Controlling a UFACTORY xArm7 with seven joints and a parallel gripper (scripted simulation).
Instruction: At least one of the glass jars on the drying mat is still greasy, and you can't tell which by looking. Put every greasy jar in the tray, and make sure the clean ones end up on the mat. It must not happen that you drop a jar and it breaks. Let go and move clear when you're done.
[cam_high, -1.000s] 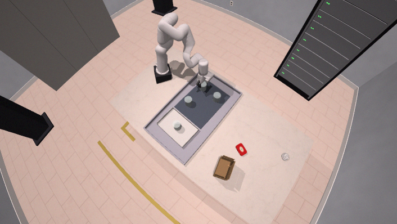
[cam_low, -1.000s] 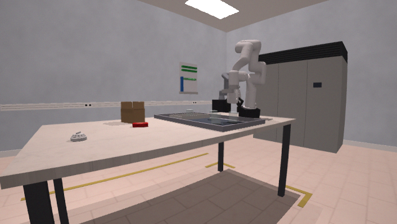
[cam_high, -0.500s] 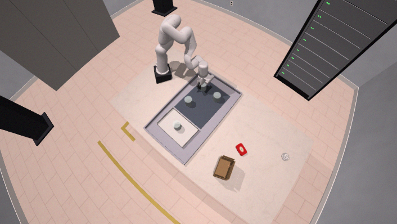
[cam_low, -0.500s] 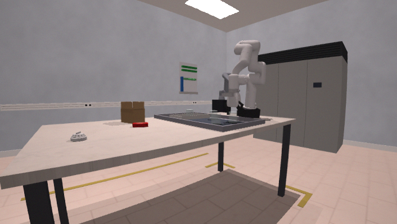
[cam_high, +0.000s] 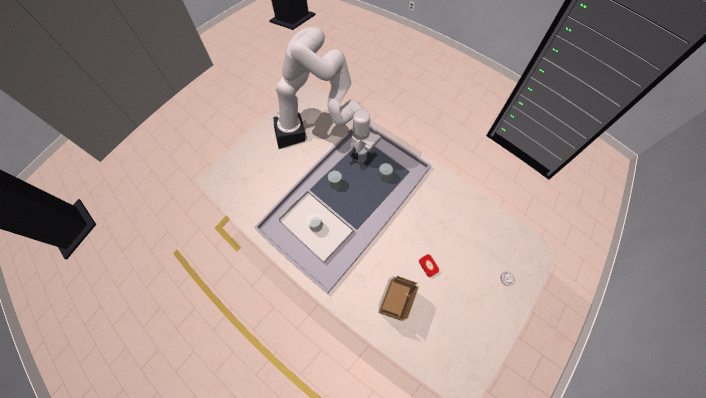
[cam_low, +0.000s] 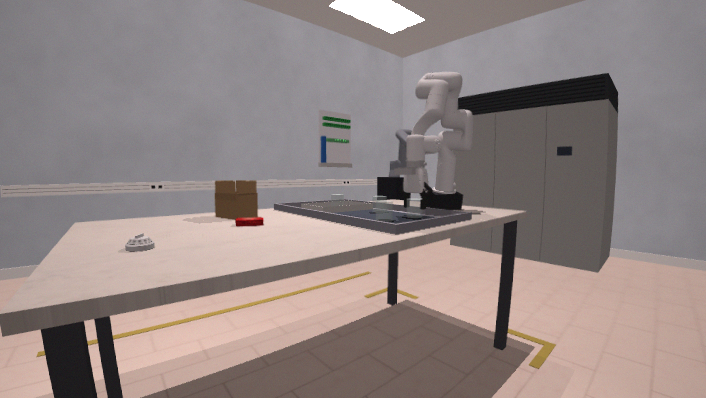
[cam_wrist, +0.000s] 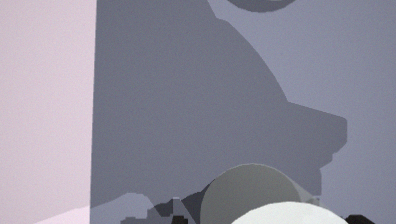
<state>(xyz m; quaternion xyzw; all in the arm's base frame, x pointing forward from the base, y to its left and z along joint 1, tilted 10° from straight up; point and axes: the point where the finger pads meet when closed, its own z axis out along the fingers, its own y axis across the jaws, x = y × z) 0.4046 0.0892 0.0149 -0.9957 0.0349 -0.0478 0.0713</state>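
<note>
A dark drying mat (cam_high: 359, 184) and a white tray (cam_high: 316, 233) lie side by side in a grey basin. Two glass jars stand on the mat, one at the left (cam_high: 334, 176) and one at the right (cam_high: 385, 169). A third jar (cam_wrist: 265, 197) stands at the mat's far end, right under my gripper (cam_high: 361, 154). The gripper is open and low over this jar, with its fingers on either side and not pressing it. In the wrist view the jar fills the bottom edge and the fingertips are mostly hidden. Another jar (cam_high: 315, 222) stands in the tray.
The basin's raised rim (cam_high: 345, 260) surrounds the mat and tray. A brown cardboard box (cam_high: 398, 297), a red flat object (cam_high: 428, 265) and a small grey round object (cam_high: 507, 278) lie on the table away from the basin. The arm's base (cam_high: 289, 131) stands beside the basin.
</note>
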